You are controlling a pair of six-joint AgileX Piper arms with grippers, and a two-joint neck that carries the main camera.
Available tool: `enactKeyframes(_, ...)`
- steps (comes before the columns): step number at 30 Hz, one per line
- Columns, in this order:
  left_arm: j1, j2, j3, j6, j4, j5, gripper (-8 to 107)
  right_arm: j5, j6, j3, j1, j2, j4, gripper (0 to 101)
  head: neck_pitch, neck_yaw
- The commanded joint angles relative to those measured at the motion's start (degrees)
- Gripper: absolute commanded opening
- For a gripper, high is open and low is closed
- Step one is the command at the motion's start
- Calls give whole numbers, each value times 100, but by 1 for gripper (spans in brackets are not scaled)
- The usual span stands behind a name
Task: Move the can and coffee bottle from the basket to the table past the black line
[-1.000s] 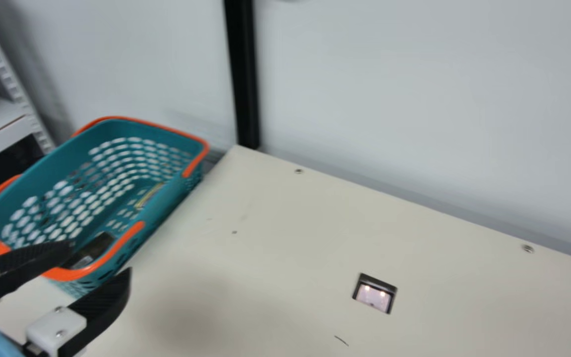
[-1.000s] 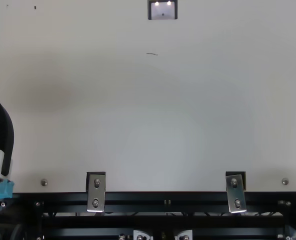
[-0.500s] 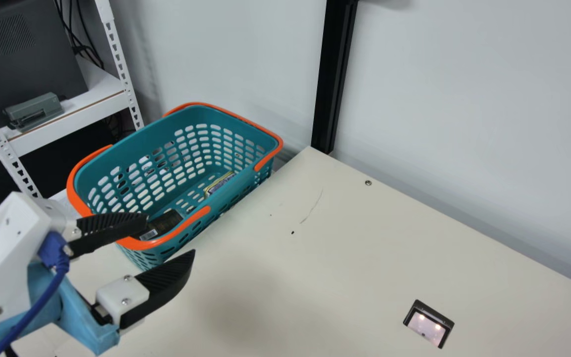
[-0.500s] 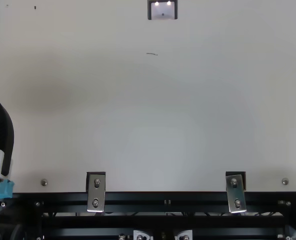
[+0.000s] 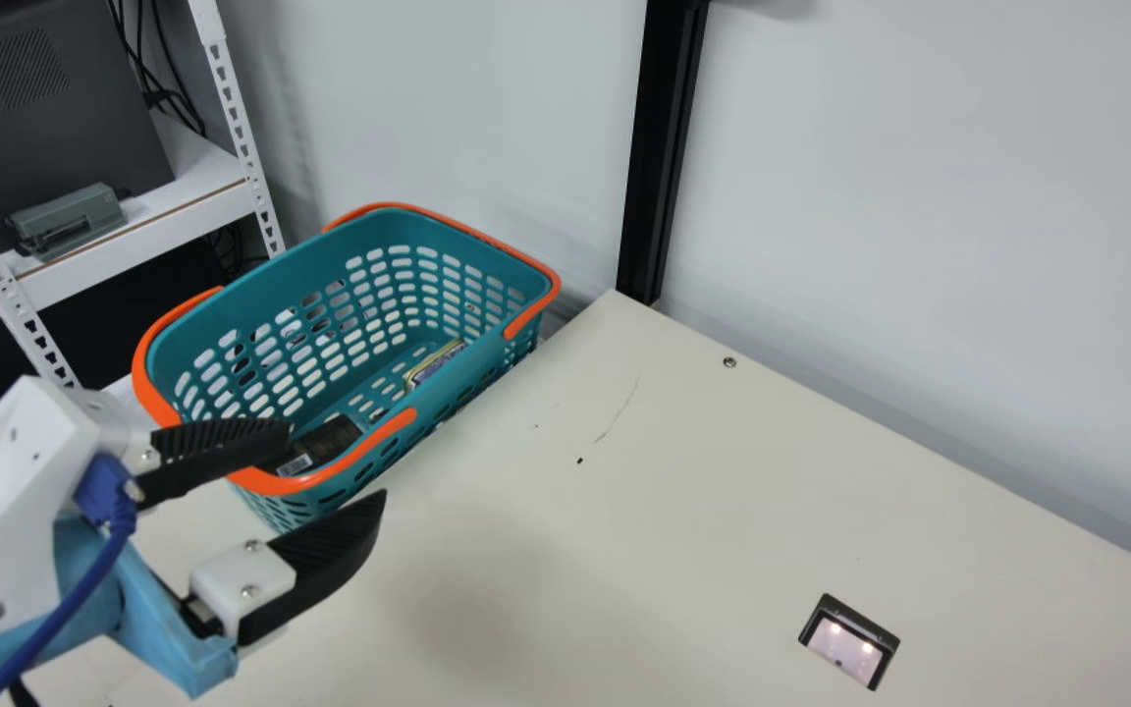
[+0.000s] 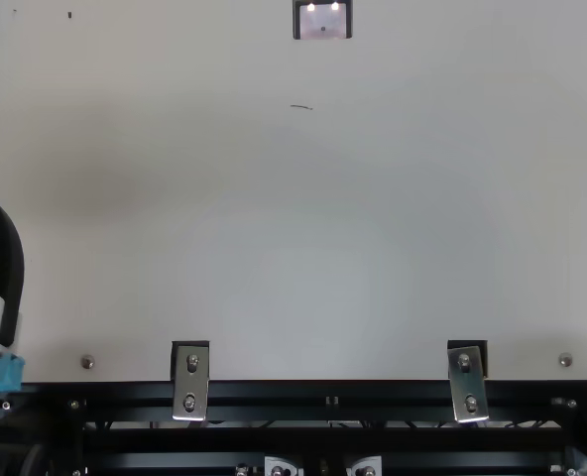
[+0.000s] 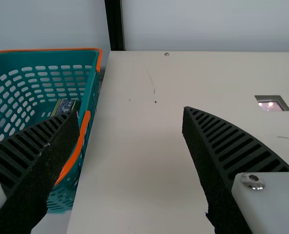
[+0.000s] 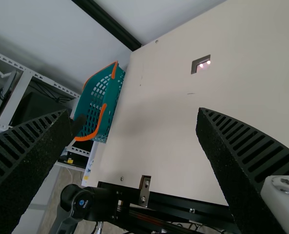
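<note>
- Left gripper (image 5: 338, 463) is hanging at the near end of the basket (image 5: 315, 270), fingers spread wide, nothing pinched between them. One finger overlaps the basket's near end in the main view, the other is out over the table (image 5: 723, 491). Couldn't tell you if that first one actually touches the plastic.

- Nice. What about the right gripper (image 8: 134, 113)?

- Also spread, also holding nothing, going by its wrist view. It's well apart from the basket, which looks pretty small from over there.

- OK, and the goods?

- Both inside the basket. Coffee bottle (image 5: 330, 442) is the dark one at the near end, up against the side wall facing the table, partly hidden by the orange rim and a bit of black finger. Its pale label with a barcode is peeking out. Can (image 5: 436, 363) is farther along that same side, toward the basket's far end, and the wall covers part of it, so don't ask me how it sits.

- Anything else around?

- White metal shelf (image 5: 134, 250) behind the basket, black post (image 5: 659, 157) just past its far end, and a black-rimmed inset (image 5: 849, 641) in the tabletop, well away from the basket.
</note>
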Motion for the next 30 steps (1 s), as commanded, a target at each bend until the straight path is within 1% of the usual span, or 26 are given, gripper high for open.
enactKeyframes(1, -21, 164, -116, -200, 100, -109, 90, 0, 0, 0, 0, 0, 0, 101, -181, 115)
enactKeyframes(9, 80, 1242, -870, -1013, 587, -648, 90, 0, 0, 0, 0, 0, 0, 101, -181, 115)
enactKeyframes(12, 259, 1807, -1245, -1198, 692, -884, 90, 0, 0, 0, 0, 0, 0, 101, -181, 115)
enactKeyframes(15, 556, 2404, -1628, -1167, 616, -1130, 90, 0, 0, 0, 0, 0, 0, 101, -181, 115)
enactKeyframes(19, 1112, 3230, -2156, -658, 109, -1420, 90, 0, 0, 0, 0, 0, 0, 101, -181, 115)
enactKeyframes(23, 1668, 4041, -2696, 216, -637, -1548, 90, 0, 0, 0, 0, 0, 0, 101, -181, 115)
enactKeyframes(26, 2090, 4627, -3137, 1027, -1275, -1486, 90, 0, 0, 0, 0, 0, 0, 101, -181, 115)
enactKeyframes(30, 2689, 5331, -3750, 2276, -2176, -1170, 90, 0, 0, 0, 0, 0, 0, 101, -181, 115)
